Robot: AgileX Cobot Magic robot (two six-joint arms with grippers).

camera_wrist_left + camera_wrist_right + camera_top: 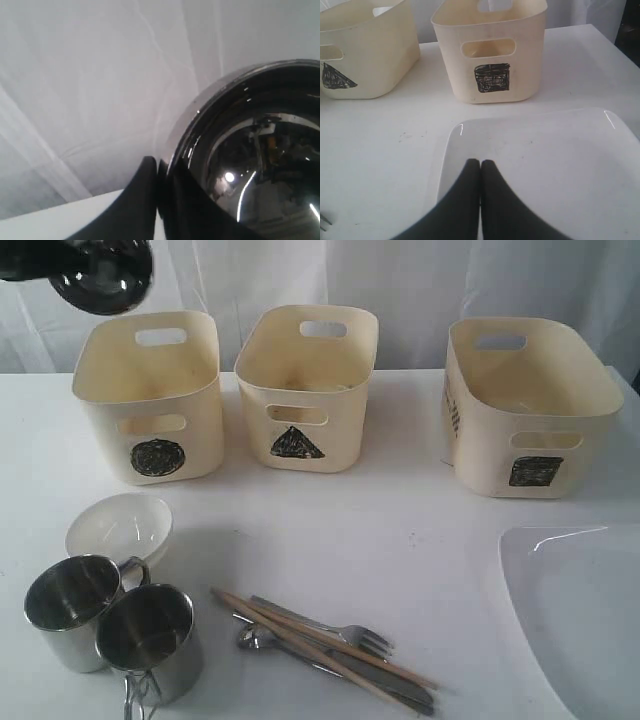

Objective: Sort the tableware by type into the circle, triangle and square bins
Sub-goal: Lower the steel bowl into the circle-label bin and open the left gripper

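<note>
My left gripper (pixel 159 167) is shut on the rim of a shiny steel bowl (pixel 250 150). In the exterior view that bowl (pixel 103 275) hangs tilted above the back of the circle bin (pixel 150 400). The triangle bin (pixel 305 390) and the square bin (pixel 530 410) stand to its right. Two steel mugs (pixel 70 610) (pixel 150 640) and a white bowl (pixel 120 525) sit at the front left. Fork (pixel 330 625), spoon (pixel 255 638), knife (pixel 395 688) and chopsticks (pixel 330 650) lie together at the front. My right gripper (pixel 480 165) is shut and empty over the near edge of the white plate (pixel 545 165).
White table (pixel 330 530) with a white curtain behind the bins. The plate (pixel 580 610) fills the front right corner. Bare table lies between the bins and the cutlery.
</note>
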